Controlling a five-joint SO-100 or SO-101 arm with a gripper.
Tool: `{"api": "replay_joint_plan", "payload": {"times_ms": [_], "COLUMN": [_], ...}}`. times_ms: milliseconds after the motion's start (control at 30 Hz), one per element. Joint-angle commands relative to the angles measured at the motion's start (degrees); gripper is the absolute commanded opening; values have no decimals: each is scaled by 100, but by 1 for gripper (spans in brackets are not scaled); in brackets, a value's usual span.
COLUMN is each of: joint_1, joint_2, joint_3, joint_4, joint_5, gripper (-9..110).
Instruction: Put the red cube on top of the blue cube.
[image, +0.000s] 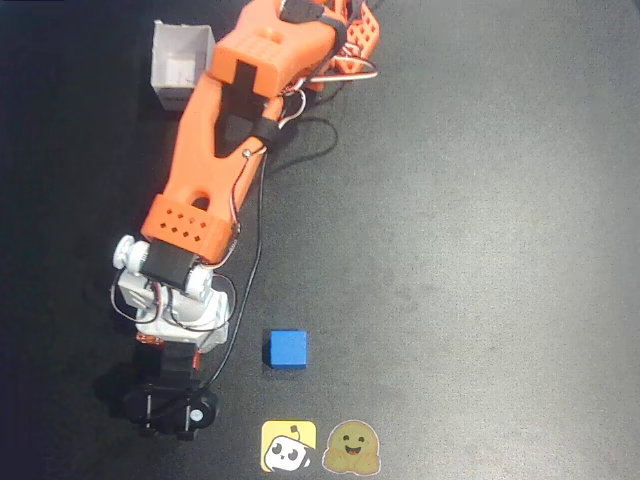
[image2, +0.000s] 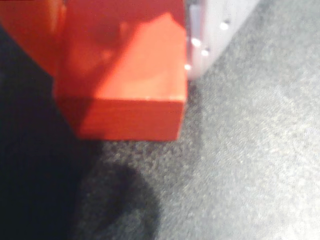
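In the wrist view the red cube fills the upper left, pressed between an orange finger on its left and a pale finger on its right; my gripper is shut on it, close over the dark mat. In the overhead view my gripper sits at the lower left under the wrist, and the red cube is hidden beneath it. The blue cube lies flat on the mat just to the right of the gripper, apart from it.
A white open box stands at the top left beside the orange arm. Two stickers, one yellow and one brown, lie at the bottom edge below the blue cube. A black cable hangs along the arm.
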Motion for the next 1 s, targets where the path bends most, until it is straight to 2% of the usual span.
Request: {"api": "replay_joint_plan", "payload": {"times_ms": [0, 433, 733, 967], "joint_1": [9, 62, -97, -545], "joint_2": [97, 642, 1960, 2927], "joint_3": [-378, -826, 193, 1538], "joint_4": [0, 756, 747, 158], "joint_5": [88, 202, 475, 642], "gripper": [5, 6, 6, 6]}}
